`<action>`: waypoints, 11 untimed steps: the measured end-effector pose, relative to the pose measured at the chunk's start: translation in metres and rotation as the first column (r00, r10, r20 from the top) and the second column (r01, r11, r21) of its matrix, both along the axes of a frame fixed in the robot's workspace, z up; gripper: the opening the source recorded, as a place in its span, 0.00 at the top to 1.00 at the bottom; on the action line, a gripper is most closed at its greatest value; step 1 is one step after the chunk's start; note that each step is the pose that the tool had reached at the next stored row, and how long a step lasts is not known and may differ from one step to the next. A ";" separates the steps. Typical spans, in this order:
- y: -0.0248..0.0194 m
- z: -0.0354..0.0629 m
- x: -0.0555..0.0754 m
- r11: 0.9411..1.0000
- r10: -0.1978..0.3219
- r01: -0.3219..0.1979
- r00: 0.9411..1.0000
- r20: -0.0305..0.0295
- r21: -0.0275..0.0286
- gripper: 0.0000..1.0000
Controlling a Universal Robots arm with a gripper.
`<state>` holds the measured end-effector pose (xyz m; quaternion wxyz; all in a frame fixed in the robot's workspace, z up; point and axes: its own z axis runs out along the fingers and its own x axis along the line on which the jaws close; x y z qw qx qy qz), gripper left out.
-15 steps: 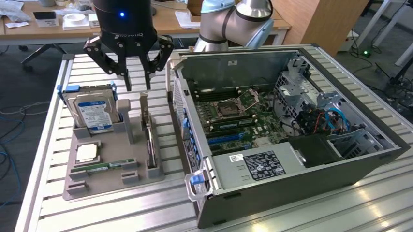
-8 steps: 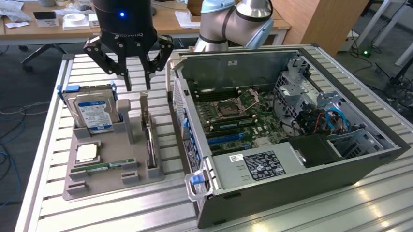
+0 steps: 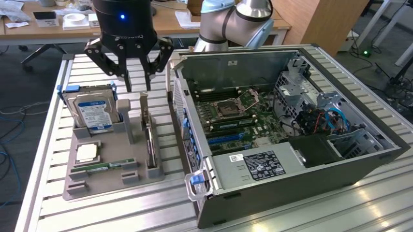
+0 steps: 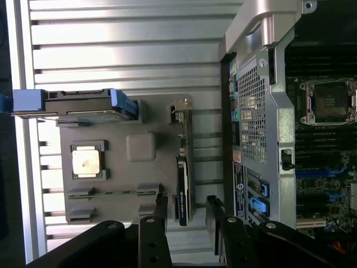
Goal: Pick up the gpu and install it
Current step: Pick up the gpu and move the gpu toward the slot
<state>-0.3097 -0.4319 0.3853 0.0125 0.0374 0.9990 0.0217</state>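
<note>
Pick-up step in hand, by my judgement: the gpu stood on edge in a grey holder on the desk, just beside the open computer case, ungrasped. The arm pointed straight down above the card, jaws partly open, empty, straddling its line. A clean grasp likely called for staying square to the thin card.
</note>
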 end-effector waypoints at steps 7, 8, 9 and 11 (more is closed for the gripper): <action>0.0000 -0.0068 0.000 1.000 0.000 0.000 1.000 0.000 0.000 0.58; 0.0000 -0.0084 0.000 1.000 0.000 0.000 1.000 0.000 0.000 0.58; 0.0000 -0.0101 0.000 1.000 0.000 0.000 1.000 0.000 0.000 0.58; 0.0000 -0.0137 0.000 1.000 0.000 0.000 1.000 0.000 0.000 0.58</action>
